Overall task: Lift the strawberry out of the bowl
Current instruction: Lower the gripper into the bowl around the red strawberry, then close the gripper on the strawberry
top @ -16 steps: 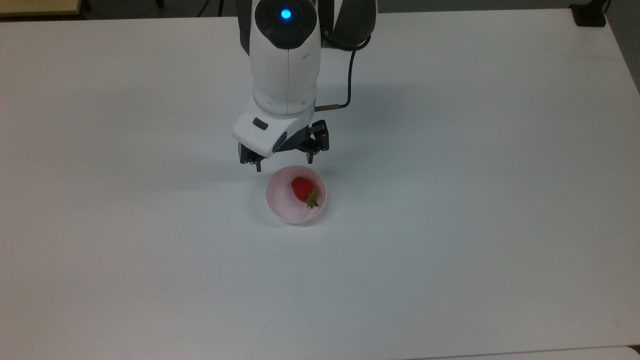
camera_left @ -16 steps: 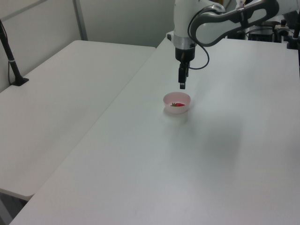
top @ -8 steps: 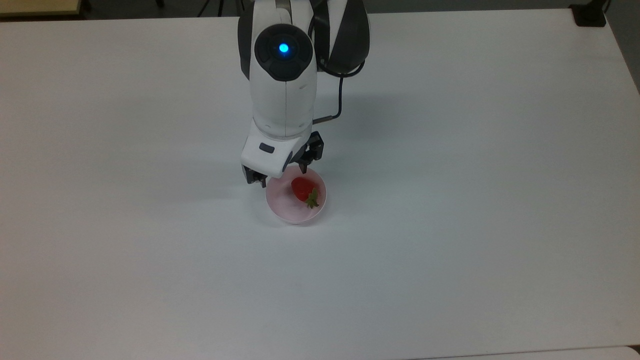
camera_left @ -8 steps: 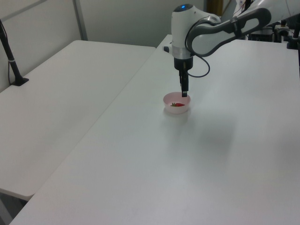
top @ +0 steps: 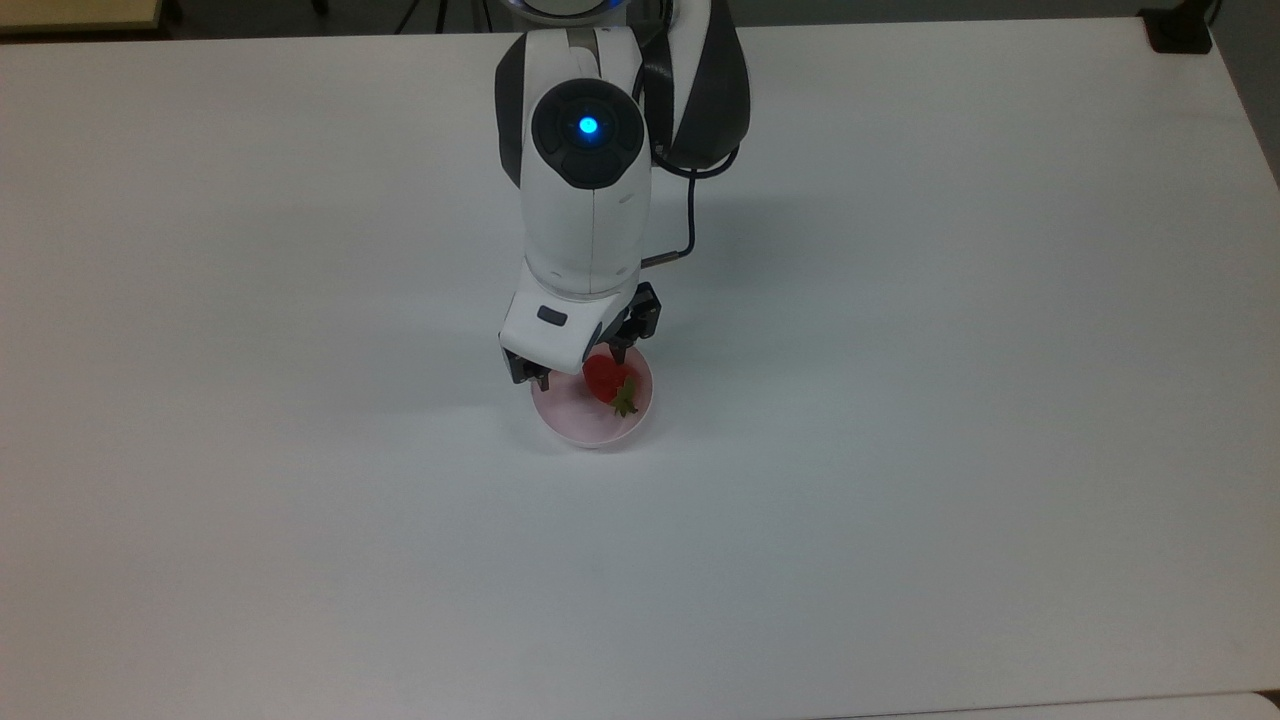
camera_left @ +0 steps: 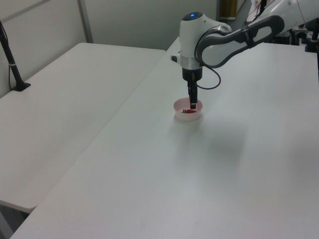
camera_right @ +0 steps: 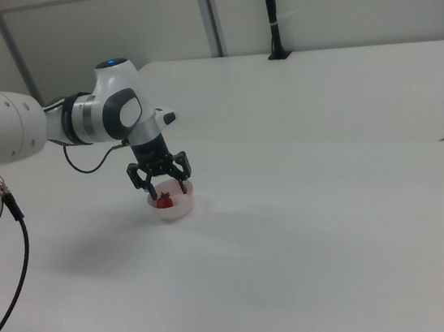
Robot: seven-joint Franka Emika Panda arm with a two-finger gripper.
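Where pincer straddles strawberry

The pincer has come down from behind the bowl to straddle the strawberry, fingers apart.

Pink bowl on white table

The arm bends down, its gripper pointing straight downward with fingers spread apart.
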